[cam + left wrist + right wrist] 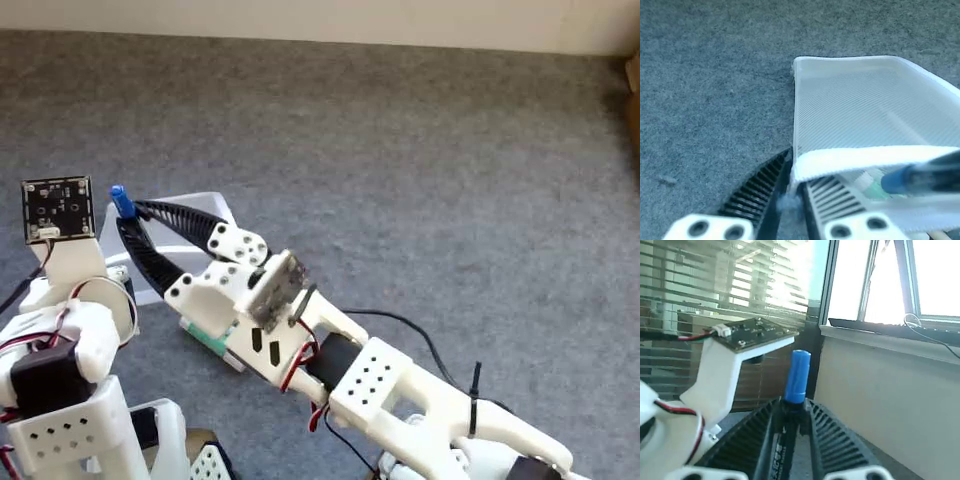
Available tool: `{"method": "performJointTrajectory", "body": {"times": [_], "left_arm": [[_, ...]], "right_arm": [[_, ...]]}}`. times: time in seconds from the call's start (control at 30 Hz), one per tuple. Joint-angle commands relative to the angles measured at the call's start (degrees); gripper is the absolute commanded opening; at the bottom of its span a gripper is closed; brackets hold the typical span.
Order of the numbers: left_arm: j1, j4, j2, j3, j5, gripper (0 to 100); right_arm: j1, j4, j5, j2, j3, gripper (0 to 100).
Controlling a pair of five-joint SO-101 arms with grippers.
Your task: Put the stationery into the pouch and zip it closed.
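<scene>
One mesh pouch (865, 100) at left on carpet (450, 150)
Rim pinched by left gripper (795, 175); blue-capped pen (797, 375) at its mouth, clamped in right gripper (794, 402); camera board (58, 208) beside pen; green-white block (208, 338) under right arm (400, 385)

The pen (796, 374) is seen with a blue cap and black barrel, the pouch (865, 100) in translucent white mesh with fine stripes and a solid white band, the right gripper (794, 404) in white with black ribbed fingers, the carpet (400, 130) in mottled grey.
</scene>
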Motion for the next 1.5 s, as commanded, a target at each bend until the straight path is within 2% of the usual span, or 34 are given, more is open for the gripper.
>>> {"method": "performJointTrajectory", "body": {"times": [0.0, 0.23, 0.53, 0.7, 0.87, 1.13, 1.27, 1.47], "left_arm": [[0.8, -1.7, 0.7, -0.4, 0.0, 1], [0.7, -1.3, 0.8, -1.9, 0.4, 1], [1.0, -1.2, 1.5, -9.9, 5.0, 1], [0.9, -1.1, 12.7, -16.5, 6.2, 1], [0.7, 3.0, 25.9, -25.5, 6.3, 1], [1.0, 8.2, 33.5, -40.0, 8.7, 1], [1.0, 10.0, 37.5, -45.1, 8.7, 1], [1.1, 9.8, 41.5, -46.7, 11.9, 1]], "right_arm": [[0.4, -1.1, 2.5, -2.5, -2.5, 0.5], [-0.7, -1.1, 2.7, -7.1, 1.6, 0.5], [-0.5, -1.1, 2.7, -7.3, 1.6, 0.5], [-0.5, -1.1, 2.7, -7.2, 1.6, 0.7], [-0.4, -1.1, 2.7, -7.1, 1.5, 0.9], [-0.1, -1.1, 2.7, -5.0, 1.1, 1.0], [2.4, -1.1, 2.6, -0.3, 1.1, 1.2], [3.6, -1.0, 2.4, 2.4, -0.7, 14.1]]}}
